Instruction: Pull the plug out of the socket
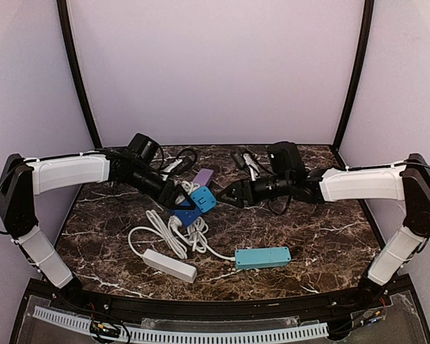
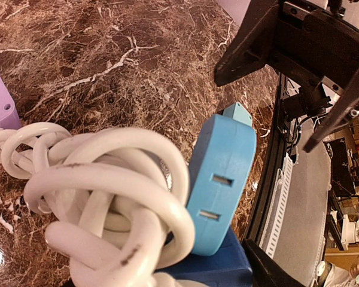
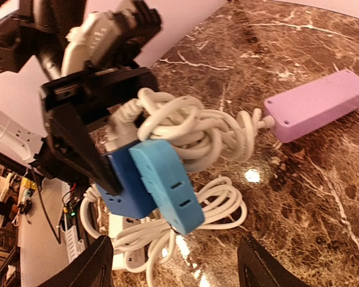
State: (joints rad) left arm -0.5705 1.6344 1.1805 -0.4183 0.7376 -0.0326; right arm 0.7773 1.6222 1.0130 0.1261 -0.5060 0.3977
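The socket [image 3: 121,186], a bright blue cube, hangs well above the marble with a tangle of white cable [image 3: 191,133] behind it. My left gripper [image 1: 180,203] is shut on it, one black finger [image 3: 78,140] pressed on its side. The plug [image 3: 167,185] is a flat light-blue adapter with two slots, seated in the socket's face; it also shows in the left wrist view as the plug [image 2: 222,179]. My right gripper [image 3: 173,269] is open, its fingers standing either side of the plug, short of it and not touching.
A purple power strip [image 3: 317,107] lies behind the tangle. A teal power strip [image 1: 262,257] and a white power strip [image 1: 169,264] lie nearer the front edge, with loops of white cord [image 1: 173,236] between them. Black cables [image 1: 180,159] run along my arms.
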